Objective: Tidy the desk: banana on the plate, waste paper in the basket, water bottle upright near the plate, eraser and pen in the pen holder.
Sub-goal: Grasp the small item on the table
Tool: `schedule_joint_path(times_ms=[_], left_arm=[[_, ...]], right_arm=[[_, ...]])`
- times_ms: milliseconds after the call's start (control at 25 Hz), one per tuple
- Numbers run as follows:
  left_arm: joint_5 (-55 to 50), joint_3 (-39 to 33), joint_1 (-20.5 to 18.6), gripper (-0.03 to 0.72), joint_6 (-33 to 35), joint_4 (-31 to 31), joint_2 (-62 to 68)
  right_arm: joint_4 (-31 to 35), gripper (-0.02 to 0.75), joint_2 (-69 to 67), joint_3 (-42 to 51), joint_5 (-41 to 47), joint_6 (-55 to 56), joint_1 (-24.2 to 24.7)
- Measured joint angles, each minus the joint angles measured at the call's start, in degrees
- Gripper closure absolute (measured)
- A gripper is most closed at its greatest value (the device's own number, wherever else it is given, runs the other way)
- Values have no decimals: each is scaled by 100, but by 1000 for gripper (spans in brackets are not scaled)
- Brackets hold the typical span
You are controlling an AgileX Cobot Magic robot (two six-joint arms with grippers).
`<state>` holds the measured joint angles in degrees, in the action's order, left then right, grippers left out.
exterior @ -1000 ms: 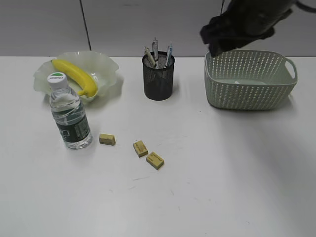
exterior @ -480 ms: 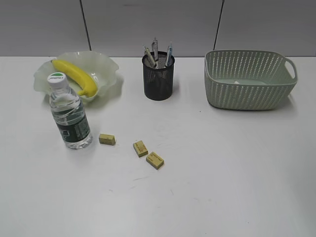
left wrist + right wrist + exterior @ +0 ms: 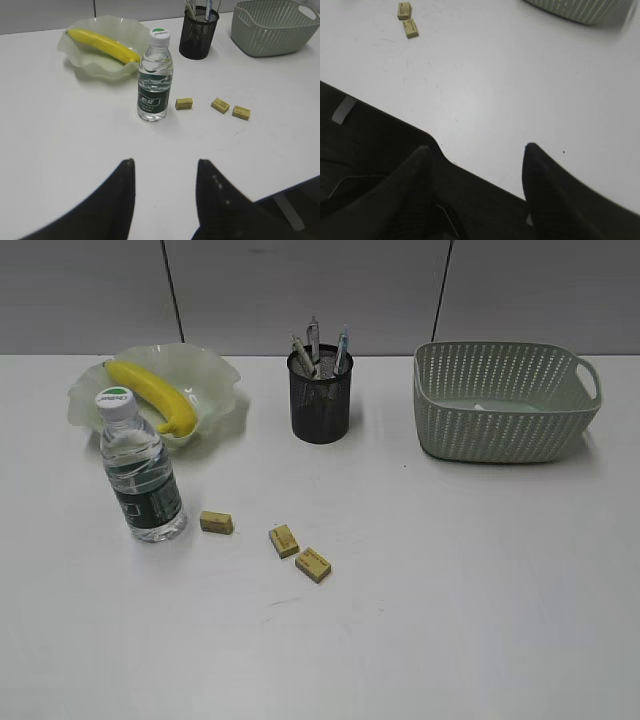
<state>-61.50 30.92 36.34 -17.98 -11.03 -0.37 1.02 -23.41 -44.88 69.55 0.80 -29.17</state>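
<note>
The banana (image 3: 150, 395) lies in the wavy green plate (image 3: 218, 372). The water bottle (image 3: 140, 475) stands upright in front of the plate. Pens (image 3: 314, 340) stick out of the black mesh pen holder (image 3: 321, 400). Three tan erasers (image 3: 216, 522) (image 3: 284, 541) (image 3: 313, 564) lie on the desk (image 3: 460, 580). The basket (image 3: 505, 410) stands at the back right; a bit of the waste paper can be made out in it. Neither arm shows in the exterior view. My left gripper (image 3: 165, 162) is open and empty, well short of the bottle (image 3: 156, 80). My right gripper (image 3: 477, 149) is open and empty over the desk's front edge.
The left wrist view takes in the plate (image 3: 85, 62), pen holder (image 3: 199, 32), basket (image 3: 272, 27) and erasers (image 3: 184, 103). The right wrist view shows two erasers (image 3: 410, 28) far ahead, the basket's foot (image 3: 575, 10) and dark floor below the desk edge.
The right arm, above the basket a second ago, has pulled out of the exterior view. Nothing on the desk has moved.
</note>
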Motion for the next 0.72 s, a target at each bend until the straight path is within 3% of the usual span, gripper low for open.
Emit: schedule_joint_path(times_ms=[240,360,720], left_arm=[[33,6,0,384,0,76,67],[358,111,11,384,0,366,533],[2170,578,11,384,393,1409,3777]], right_arm=[[-23,283,2021,962,-317,-13,0],[-30,283,2376,1276,-404,-14,0],[-25,283,2295,1552,-908,-279,0]])
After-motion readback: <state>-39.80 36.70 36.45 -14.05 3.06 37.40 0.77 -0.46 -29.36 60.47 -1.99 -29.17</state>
